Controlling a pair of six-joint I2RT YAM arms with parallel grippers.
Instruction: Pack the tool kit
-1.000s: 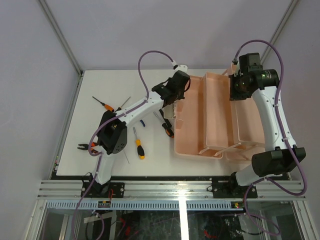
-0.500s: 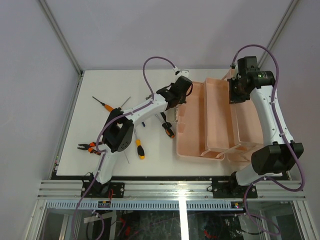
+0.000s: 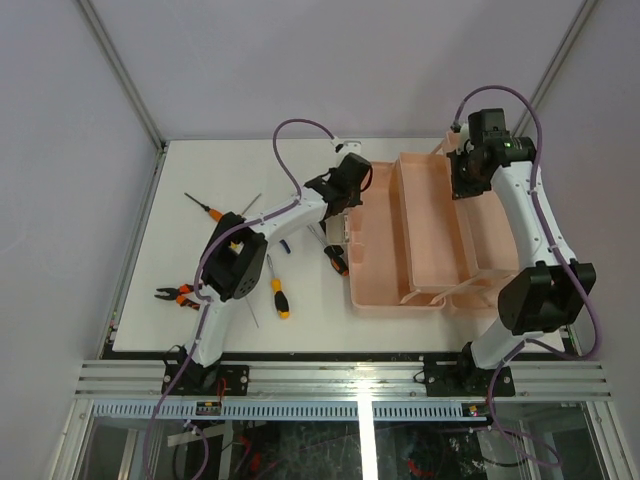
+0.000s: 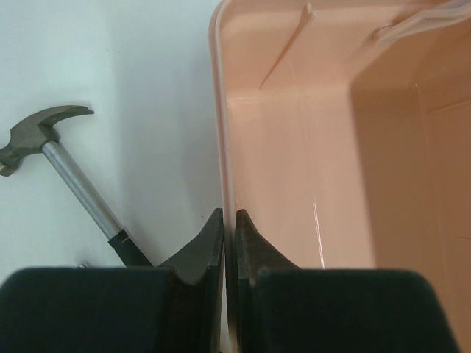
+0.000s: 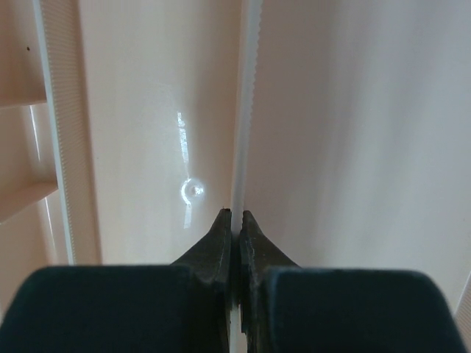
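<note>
The salmon-pink toolbox (image 3: 378,262) stands open at the table's right half, its inner tray (image 3: 432,225) lying along the middle. My left gripper (image 3: 346,198) is shut on the box's left wall; in the left wrist view the jaws (image 4: 229,218) pinch that rim (image 4: 219,110). My right gripper (image 3: 461,183) is shut on a thin pale edge (image 5: 243,103) at the tray's right side. The hammer (image 4: 70,173) lies left of the box. An orange-black screwdriver (image 3: 336,259), a yellow-black screwdriver (image 3: 277,290), an orange screwdriver (image 3: 207,208) and the pliers (image 3: 172,295) lie on the table.
The white table (image 3: 200,250) ends at a metal rail along the near edge (image 3: 350,375). Two thin metal rods lie near the screwdrivers (image 3: 250,205). Grey walls enclose the back and both sides. The left arm's link (image 3: 270,222) spans over the tools.
My right gripper has moved left with the tray edge, and the tray now sits further left over the box. My left gripper has shifted slightly down along the left wall.
</note>
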